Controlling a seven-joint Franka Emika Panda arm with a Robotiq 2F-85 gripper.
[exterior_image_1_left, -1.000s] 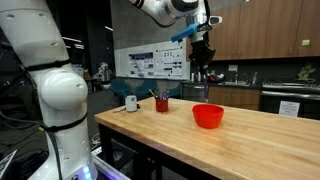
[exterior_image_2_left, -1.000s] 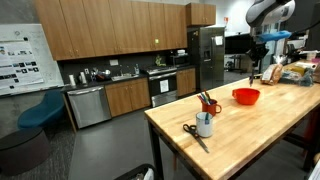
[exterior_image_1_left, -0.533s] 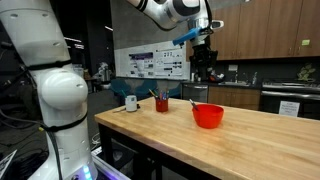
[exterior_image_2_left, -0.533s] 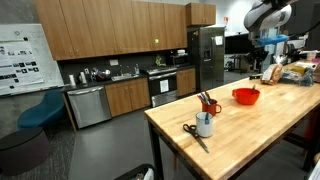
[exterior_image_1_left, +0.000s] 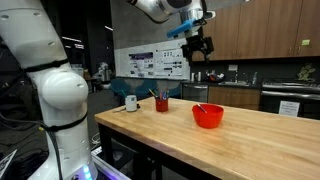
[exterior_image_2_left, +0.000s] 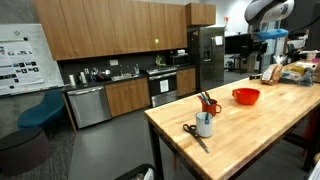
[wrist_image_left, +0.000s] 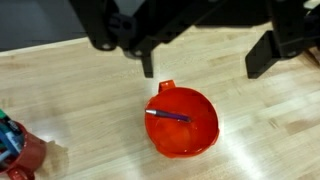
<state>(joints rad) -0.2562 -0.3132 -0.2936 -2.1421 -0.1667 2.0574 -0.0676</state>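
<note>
A red bowl (wrist_image_left: 192, 140) with a small handle sits on the wooden table (wrist_image_left: 70, 90). A dark purple marker (wrist_image_left: 168, 115) lies across its inside. My gripper (wrist_image_left: 208, 58) hangs well above the bowl, open, with nothing between its black fingers (wrist_image_left: 148, 62). In both exterior views the gripper (exterior_image_1_left: 197, 46) is high over the bowl (exterior_image_1_left: 208, 117), (exterior_image_2_left: 246, 97), near the table's far end. The marker's tip shows only faintly at the bowl's rim there.
A red cup of pens (exterior_image_1_left: 162, 103) and a white mug (exterior_image_1_left: 131, 102) stand farther along the table. Scissors (exterior_image_2_left: 190, 130) lie by the white mug (exterior_image_2_left: 205, 126). The red cup (wrist_image_left: 25, 150) shows at the wrist view's lower left. Kitchen cabinets and a fridge (exterior_image_2_left: 205, 55) stand behind.
The gripper was shut and well above the bowl; it has opened and risen. The marker now lies loose in the bowl.
</note>
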